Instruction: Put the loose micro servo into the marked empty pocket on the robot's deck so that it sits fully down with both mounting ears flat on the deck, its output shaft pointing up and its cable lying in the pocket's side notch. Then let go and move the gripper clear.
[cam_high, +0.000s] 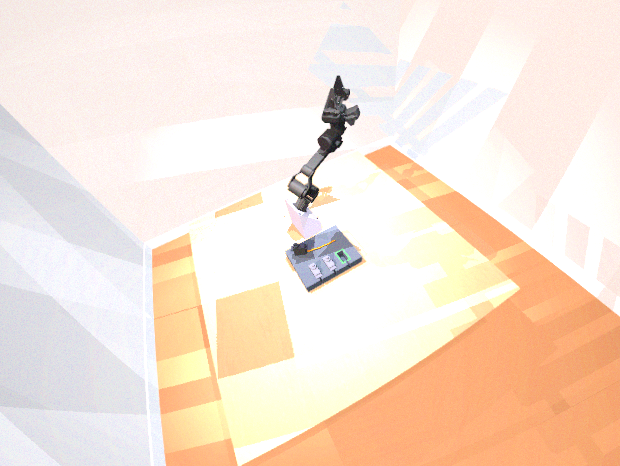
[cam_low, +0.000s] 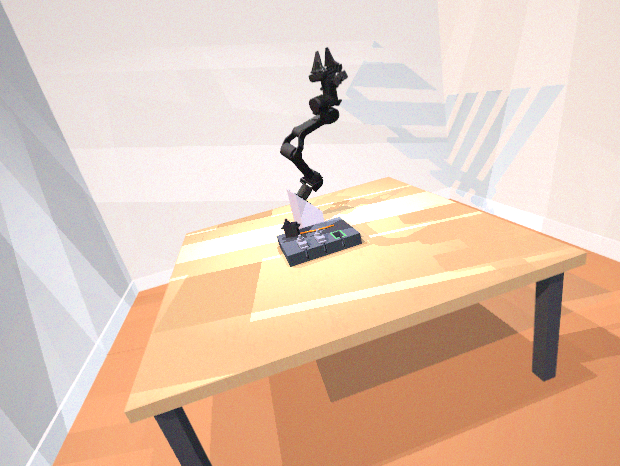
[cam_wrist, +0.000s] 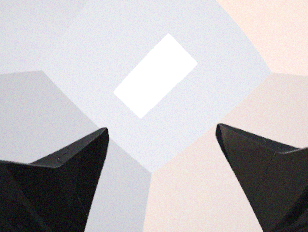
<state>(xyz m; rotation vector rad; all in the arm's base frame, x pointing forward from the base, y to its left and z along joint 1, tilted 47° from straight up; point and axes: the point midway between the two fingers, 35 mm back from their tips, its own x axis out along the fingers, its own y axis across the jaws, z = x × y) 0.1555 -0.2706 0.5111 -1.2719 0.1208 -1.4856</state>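
Grey-decked, the robot's deck (cam_high: 324, 258) lay below me in the top view, the loose micro servo (cam_high: 299, 249) on its far left corner, orange cable (cam_high: 321, 245) trailing toward the green-marked pocket (cam_high: 342, 256). From the exterior view I judged it light, rigid and small, best pinched across the body sides, never the limp cable. At the wrist, my gripper (cam_wrist: 163, 129) stood wide and empty, aimed at the ceiling.

Arm (cam_low: 300, 145) reared high, zigzag pose; end effector (cam_low: 324, 62) pointing up, fingers spread wide, holding nothing.
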